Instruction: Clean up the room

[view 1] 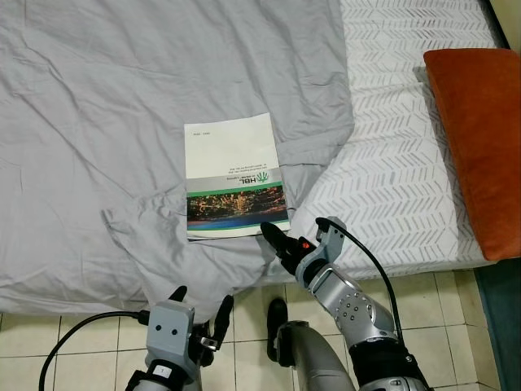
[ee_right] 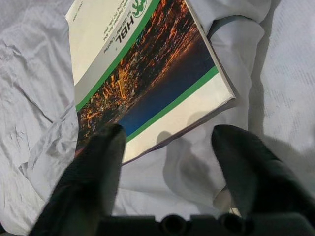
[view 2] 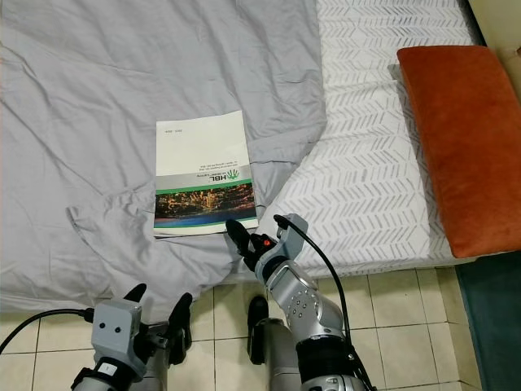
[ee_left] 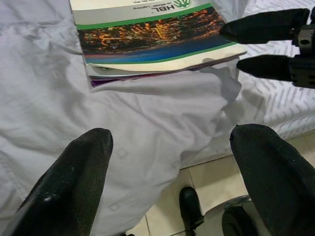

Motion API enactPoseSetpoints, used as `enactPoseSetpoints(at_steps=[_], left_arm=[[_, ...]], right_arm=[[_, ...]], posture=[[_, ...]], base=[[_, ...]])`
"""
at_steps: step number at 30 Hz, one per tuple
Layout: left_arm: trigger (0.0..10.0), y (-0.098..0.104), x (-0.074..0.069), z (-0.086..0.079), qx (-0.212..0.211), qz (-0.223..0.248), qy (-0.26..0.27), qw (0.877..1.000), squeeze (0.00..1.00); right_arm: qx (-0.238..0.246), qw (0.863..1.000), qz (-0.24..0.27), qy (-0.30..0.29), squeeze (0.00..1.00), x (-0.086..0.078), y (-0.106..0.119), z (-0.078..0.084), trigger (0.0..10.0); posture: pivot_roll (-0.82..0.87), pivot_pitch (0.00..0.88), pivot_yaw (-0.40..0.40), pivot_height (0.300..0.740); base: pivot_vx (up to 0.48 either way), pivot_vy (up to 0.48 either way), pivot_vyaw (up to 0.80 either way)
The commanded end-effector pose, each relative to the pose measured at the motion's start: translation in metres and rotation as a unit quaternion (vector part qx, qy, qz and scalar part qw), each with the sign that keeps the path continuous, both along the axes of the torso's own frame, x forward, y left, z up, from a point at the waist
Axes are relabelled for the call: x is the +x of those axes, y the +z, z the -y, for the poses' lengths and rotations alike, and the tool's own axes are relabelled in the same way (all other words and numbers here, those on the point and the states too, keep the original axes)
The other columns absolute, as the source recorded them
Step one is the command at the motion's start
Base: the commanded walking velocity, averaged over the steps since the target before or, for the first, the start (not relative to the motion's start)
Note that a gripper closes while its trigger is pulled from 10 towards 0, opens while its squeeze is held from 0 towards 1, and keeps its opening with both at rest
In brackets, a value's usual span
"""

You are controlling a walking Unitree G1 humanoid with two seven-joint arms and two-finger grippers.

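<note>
A bed [view 1: 391, 163] carries a rumpled grey sheet [view 1: 98, 106], an orange pillow [view 1: 480, 138] at its right, and a book [view 1: 234, 175] lying flat near the front edge. The right tool [view 1: 281, 243], fingers apart, sits just beside the book's near corner; the left tool [view 1: 199, 305] hangs open, lower down. The step looks like reaching for the book; next, the fingers must straddle its edge and close.
</note>
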State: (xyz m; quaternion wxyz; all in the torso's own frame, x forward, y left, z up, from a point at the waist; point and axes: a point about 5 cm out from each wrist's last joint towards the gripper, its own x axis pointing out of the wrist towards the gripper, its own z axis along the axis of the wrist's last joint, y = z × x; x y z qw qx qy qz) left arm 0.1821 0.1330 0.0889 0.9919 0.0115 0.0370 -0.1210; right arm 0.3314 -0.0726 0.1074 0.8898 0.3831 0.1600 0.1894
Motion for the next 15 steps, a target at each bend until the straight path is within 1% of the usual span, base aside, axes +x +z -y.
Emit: enactPoseSetpoints(at_steps=[1,15], left_arm=[[10.0,-0.0118,-0.0096,0.0,0.005,-0.031,0.001,0.999,0.0],[10.0,-0.0121,-0.0114,-0.0002,0.011,-0.035,0.002,0.999,0.0]], right_arm=[[0.027,0.999,-0.023,0.013,0.0,-0.0049,-0.0076,-0.0158,0.0],[-0.005,1.0,-0.021,0.01,0.0,-0.0036,-0.0172,-0.0129,0.0]], posture=[[0.1,0.645,-0.119,0.74],[0.1,0.658,-0.113,0.74]], base=[[0.0,0.0,0.0],[0.0,0.0,0.0]])
